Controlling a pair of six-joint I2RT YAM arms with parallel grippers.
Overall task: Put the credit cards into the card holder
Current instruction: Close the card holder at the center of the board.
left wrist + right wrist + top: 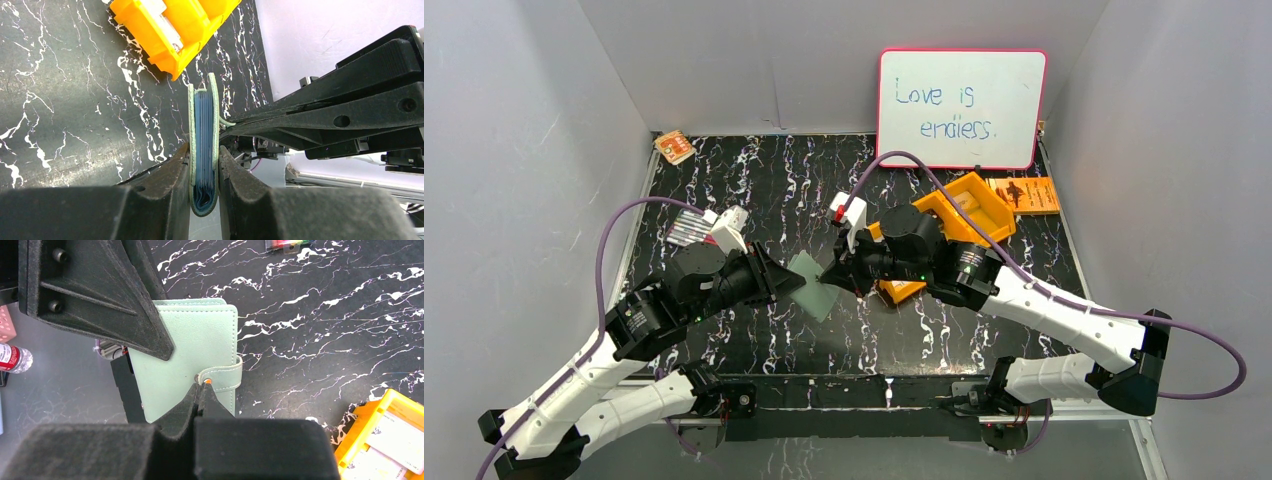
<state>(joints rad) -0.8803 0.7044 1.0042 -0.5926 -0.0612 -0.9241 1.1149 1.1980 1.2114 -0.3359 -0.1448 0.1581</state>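
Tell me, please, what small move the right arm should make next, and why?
Probably pull the strap outward with the right pincer to unsnap it. The card holder is closed, clamped edge-on in the left pincer, and the right pincer's tips pinch the strap's end. Pale cards lie in the orange tray; none can go in until it opens.

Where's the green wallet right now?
In the top view, the card holder is at mid-table, left of the orange tray, clamped by the left hand, its strap pinched by the right hand.
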